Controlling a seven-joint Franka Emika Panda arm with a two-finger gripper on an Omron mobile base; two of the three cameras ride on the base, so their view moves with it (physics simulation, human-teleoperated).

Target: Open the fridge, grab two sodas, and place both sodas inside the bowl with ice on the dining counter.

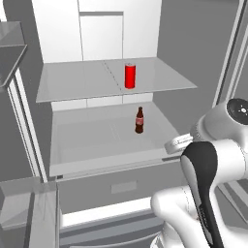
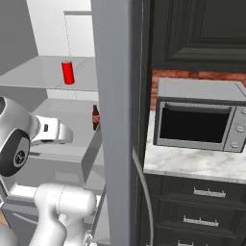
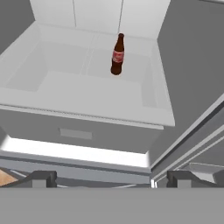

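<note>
Fridge (image 1: 68, 29) opened, both sodas inside

The red can (image 1: 129, 76) is stood on the upper shelf, the brown bottle (image 3: 117, 55) below (upright); the gripper (image 3: 111, 179) is spread wide, empty.

The fridge (image 1: 97, 29) stands open, its front free between the two swung-out doors. On the upper shelf (image 1: 72, 82) the can (image 1: 130, 76) stands alone near the middle, with bare shelf on both sides and open room above it. Below, the bottle (image 1: 139, 120) stands upright toward the right of the lower shelf (image 3: 65, 83), clear space left and in front. The right door (image 2: 117, 120) edge walls off the microwave (image 2: 199, 120) side.
</note>
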